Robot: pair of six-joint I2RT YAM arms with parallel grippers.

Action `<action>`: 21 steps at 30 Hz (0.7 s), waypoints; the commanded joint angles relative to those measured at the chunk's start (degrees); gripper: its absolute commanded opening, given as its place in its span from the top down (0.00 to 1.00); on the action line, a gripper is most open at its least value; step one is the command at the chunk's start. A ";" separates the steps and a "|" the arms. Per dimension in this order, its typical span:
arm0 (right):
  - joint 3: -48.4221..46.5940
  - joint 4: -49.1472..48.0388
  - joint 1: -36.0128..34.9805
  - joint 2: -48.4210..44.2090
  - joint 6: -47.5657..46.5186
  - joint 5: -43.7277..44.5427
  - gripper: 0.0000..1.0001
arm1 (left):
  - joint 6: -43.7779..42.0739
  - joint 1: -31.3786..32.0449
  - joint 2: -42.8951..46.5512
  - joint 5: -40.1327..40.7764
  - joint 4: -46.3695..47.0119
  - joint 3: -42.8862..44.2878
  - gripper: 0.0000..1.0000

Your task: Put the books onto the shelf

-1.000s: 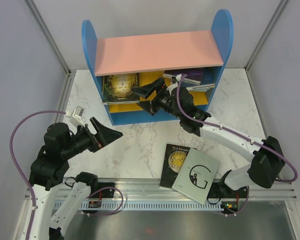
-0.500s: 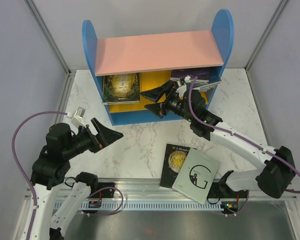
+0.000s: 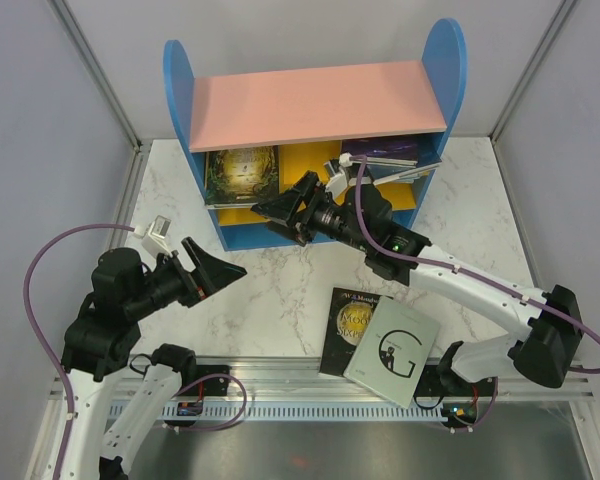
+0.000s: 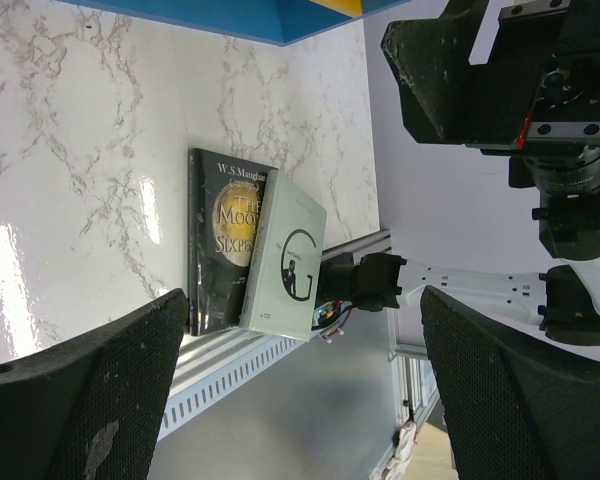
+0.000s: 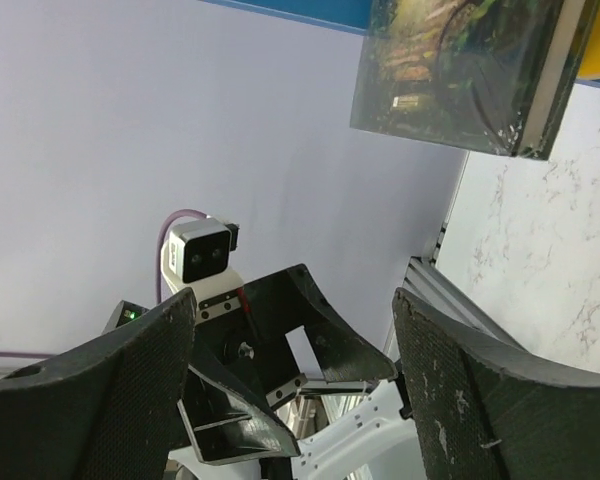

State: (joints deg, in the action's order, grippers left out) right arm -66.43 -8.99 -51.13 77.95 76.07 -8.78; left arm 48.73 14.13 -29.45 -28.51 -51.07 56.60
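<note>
Only the top view is showing the whole shelf [image 3: 315, 105]: rounded blue side panels, a flat pink top board and yellow boards inside. The right pincer [image 3: 270, 222] is hanging spread wide and empty before the shelf. The green-gold forest book [image 3: 242, 172] is resting on a yellow board just beyond it. The right wrist view is adding this book's glossy cover and its pale page edge. Some purple books [image 3: 388, 155] are resting behind that pincer's wrist, at the shelf's right end. The left pincer [image 3: 220, 274] is also spread, holding nothing, over the white marbled counter [image 3: 280, 290]. Ahead of it and to the right, the pale grey "G" book [image 3: 392, 350] is lying partly on the black book [image 3: 345, 322]. The left wrist view is showing a golden moon on the black cover.
</note>
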 commanded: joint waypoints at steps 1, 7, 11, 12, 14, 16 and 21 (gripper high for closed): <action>-1.60 1.25 -0.72 0.01 -2.16 2.44 0.18 | -0.92 0.02 0.36 0.30 0.88 0.00 0.01; -1.33 4.16 -1.25 0.09 -2.68 4.82 0.64 | -1.88 0.02 0.36 0.04 0.45 0.97 0.01; -2.82 4.51 -2.21 2.37 -2.77 5.35 0.80 | -2.24 0.02 0.27 -0.67 0.18 1.23 0.02; -3.17 4.69 -2.39 2.99 -2.77 5.35 0.84 | -2.50 0.02 0.27 -0.84 0.09 1.23 0.02; -3.88 4.78 -2.65 4.57 -2.77 6.05 0.86 | -2.76 0.02 0.10 -1.02 -0.43 1.67 0.02; -4.40 4.69 -2.74 5.80 -2.69 6.92 0.86 | -3.29 0.02 0.10 -1.11 -1.05 2.02 0.02; -6.33 4.78 -2.65 8.87 -2.77 8.34 0.88 | -4.69 0.02 -0.17 -1.19 -2.54 3.25 0.02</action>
State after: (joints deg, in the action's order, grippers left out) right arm -69.17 -3.66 -53.78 85.41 74.08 -2.55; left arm 47.55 14.13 -29.47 -28.62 -52.40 57.32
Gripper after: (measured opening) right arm 0.127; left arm 0.988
